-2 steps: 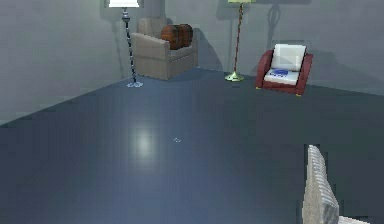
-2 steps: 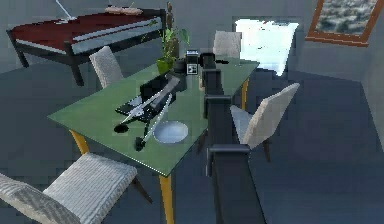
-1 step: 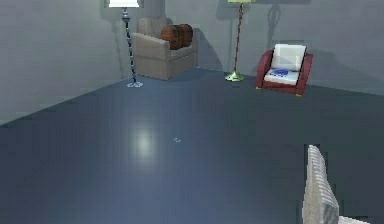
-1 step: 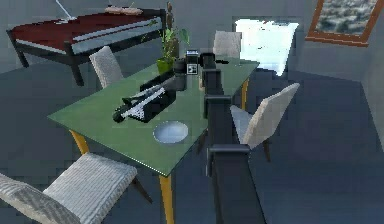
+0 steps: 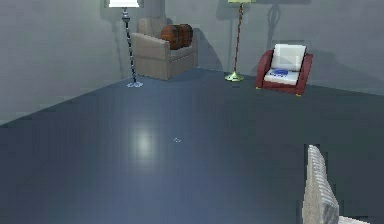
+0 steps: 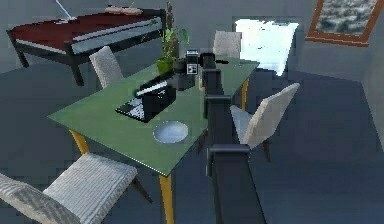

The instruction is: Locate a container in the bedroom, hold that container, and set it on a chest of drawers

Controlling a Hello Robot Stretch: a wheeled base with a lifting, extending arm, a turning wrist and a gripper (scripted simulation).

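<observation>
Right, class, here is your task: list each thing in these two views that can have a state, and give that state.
Laptop, open on the table.
Floor lamp by the beige armchair, lit.
Bed, made, red cover on.
Plate, flat on the table, bare.
Gripper, cannot tell whether it holds anything.

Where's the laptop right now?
Arm side view, left of middle: the laptop sits on the green table, between the pale bowl and the potted plant, left of the arm.
</observation>
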